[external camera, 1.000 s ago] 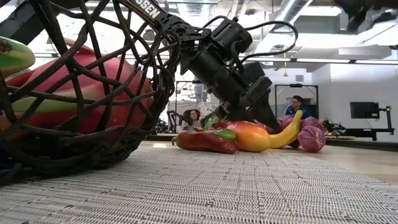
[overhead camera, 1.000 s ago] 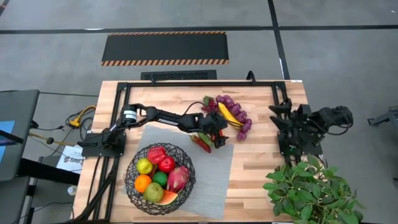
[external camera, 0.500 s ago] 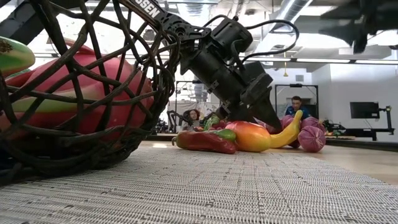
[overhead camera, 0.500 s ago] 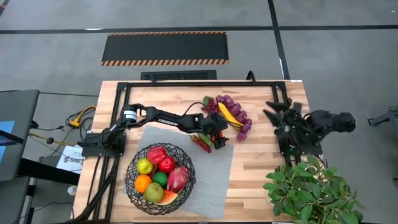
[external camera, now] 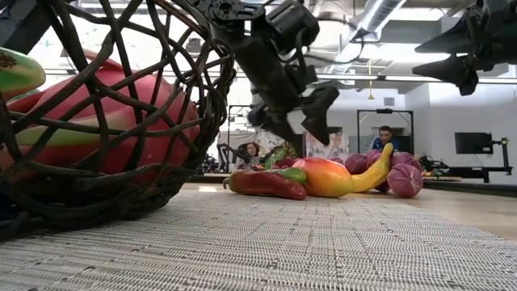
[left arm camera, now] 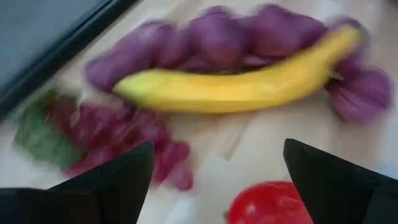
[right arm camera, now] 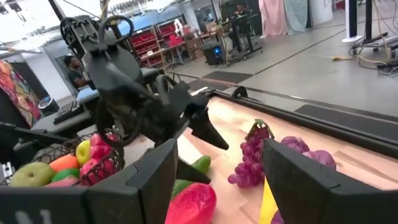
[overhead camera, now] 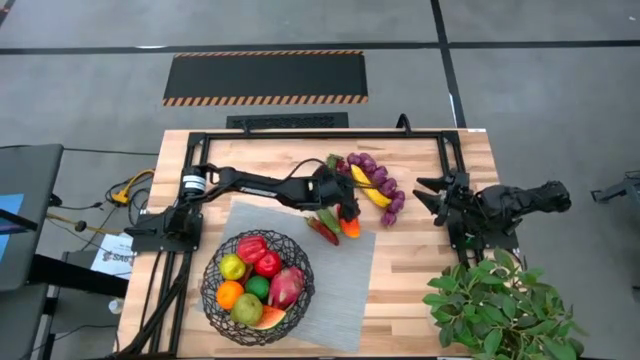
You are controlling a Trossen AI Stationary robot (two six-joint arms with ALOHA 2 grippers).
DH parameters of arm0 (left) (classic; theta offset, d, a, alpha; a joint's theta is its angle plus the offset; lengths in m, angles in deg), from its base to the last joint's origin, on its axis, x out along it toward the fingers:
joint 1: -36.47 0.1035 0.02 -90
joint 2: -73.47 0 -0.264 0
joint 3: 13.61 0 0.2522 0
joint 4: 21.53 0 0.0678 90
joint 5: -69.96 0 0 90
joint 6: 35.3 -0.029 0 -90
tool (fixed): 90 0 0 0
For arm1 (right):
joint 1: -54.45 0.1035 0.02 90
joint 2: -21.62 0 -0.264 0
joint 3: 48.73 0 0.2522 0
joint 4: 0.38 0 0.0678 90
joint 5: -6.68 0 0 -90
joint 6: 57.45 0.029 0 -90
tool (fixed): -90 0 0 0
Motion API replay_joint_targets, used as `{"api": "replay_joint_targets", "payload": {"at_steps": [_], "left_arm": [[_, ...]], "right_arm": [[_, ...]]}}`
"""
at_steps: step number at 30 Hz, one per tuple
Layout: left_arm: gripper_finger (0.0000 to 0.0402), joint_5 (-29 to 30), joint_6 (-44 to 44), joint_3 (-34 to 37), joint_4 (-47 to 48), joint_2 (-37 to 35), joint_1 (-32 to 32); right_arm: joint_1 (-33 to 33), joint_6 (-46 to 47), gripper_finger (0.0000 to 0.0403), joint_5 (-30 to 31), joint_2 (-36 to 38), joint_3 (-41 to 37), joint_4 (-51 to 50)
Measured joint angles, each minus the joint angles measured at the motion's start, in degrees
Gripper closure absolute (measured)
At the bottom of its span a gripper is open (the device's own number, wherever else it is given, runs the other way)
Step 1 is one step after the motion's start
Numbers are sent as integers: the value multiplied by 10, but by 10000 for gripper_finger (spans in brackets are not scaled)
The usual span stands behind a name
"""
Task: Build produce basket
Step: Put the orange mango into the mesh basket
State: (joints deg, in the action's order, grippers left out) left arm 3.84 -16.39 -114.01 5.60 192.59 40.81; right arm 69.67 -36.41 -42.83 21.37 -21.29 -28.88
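Note:
The wire basket stands on a grey mat at the near left and holds several toy fruits. Loose produce lies at the mat's far corner: a red pepper, an orange-red piece, a banana and purple grapes. My left gripper hangs open above the peppers, tilted down, touching nothing; its fingers frame the banana in the left wrist view. My right gripper stands open to the right of the grapes, held level high above the table and pointing at the produce.
A leafy green plant fills the near right corner. A black frame runs along the table's far edge and sides. Bare wood shows between the mat and the plant. People sit in the room behind.
My left gripper has risen from the peppers and tipped up, still open; the peppers and the orange-red piece lie where they were. My right gripper has come down and swung level, reaching a little toward the table's left.

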Motion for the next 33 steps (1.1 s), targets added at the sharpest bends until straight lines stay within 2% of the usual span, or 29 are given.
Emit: {"api": "replay_joint_targets", "payload": {"at_steps": [3,12,15,26,33], "left_arm": [[60,3,97,0,42,3,-8],[60,113,194,2,38,42,-70],[60,123,224,0,31,56,-79],[63,103,248,-1,25,64,-82],[117,83,248,-1,20,65,-82]], "right_arm": [[0,0,148,0,0,0,2],[1,1,148,-2,0,0,-4],[1,2,148,-10,0,0,-12],[1,6,148,-22,0,0,-31],[1,6,148,-22,0,0,-33]]}}
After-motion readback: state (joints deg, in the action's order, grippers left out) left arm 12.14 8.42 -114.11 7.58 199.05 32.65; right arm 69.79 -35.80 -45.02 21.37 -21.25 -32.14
